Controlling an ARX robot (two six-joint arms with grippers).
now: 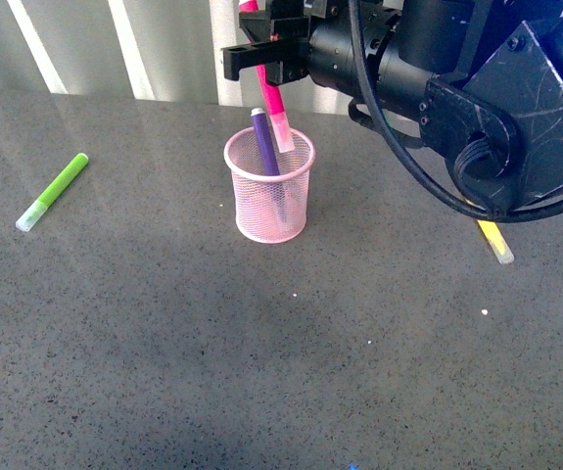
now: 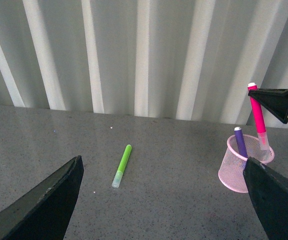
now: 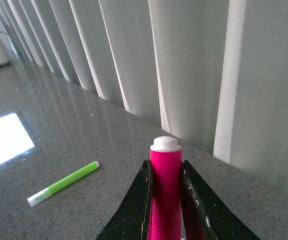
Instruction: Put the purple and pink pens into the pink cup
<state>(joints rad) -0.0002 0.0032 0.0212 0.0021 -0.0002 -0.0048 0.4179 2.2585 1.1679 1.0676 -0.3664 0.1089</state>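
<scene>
My right gripper (image 1: 267,61) is clenched on the pink pen (image 1: 272,106). In the right wrist view its two dark fingers (image 3: 136,210) press against either side of the magenta barrel, and the pen's white end cap rises just above them. The pen hangs nearly upright with a slight lean. Its clear-capped lower end dips into the mouth of the pink cup (image 1: 266,213), close to the rim on the side towards my right arm. I cannot tell whether the tip touches the mesh.

The purple pen (image 1: 264,143) already stands inside that cup. It leans against the wall, its upper end pokes above the rolled rim, and it sits just beside the pink pen's cap. The cup stands upright on the grey speckled surface (image 1: 261,372), near its far edge and roughly in the middle of my front view.

My left gripper (image 2: 162,161) is released, with its two dark fingers spread wide apart and hovering above the surface, well to the left of the cup.

A lime-green marker (image 1: 54,191) lies flat on the surface, well apart from the cup on my left side. A yellow marker (image 1: 494,241) lies on my right side, partly hidden behind my right arm. Pale vertical slats (image 2: 144,50) rise behind the far edge of the surface.
</scene>
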